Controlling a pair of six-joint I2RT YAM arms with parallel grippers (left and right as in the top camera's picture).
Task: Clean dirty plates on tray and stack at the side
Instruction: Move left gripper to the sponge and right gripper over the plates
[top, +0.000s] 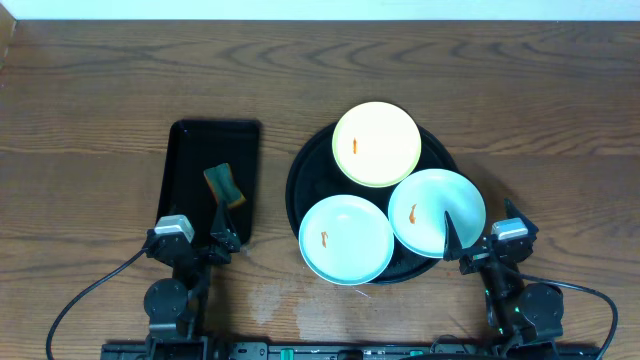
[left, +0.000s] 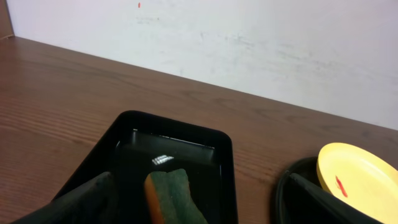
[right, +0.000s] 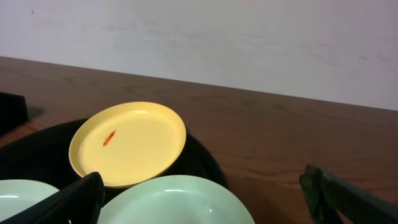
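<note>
Both arms hung at the table's near edge. The left gripper (top: 197, 245) had its fingers spread wide over the near end of the rectangular black tray (top: 190, 160), where a green-and-orange sponge (top: 224, 186) lay. The right gripper (top: 478, 238), likewise agape and holding nothing, sat beside the round black tray (top: 300, 185). Three smeared plates crowded that tray: the yellow plate (top: 376, 143) at the far side, the left mint plate (top: 346, 238) nearest, and the right mint plate (top: 437, 210) jutting past the rim towards the right gripper. Packed edge to edge and seemingly propped on one another, they could slide or tip if one were lifted or scrubbed carelessly. The neighbours also crowded any approach to a shallow rim.
</note>
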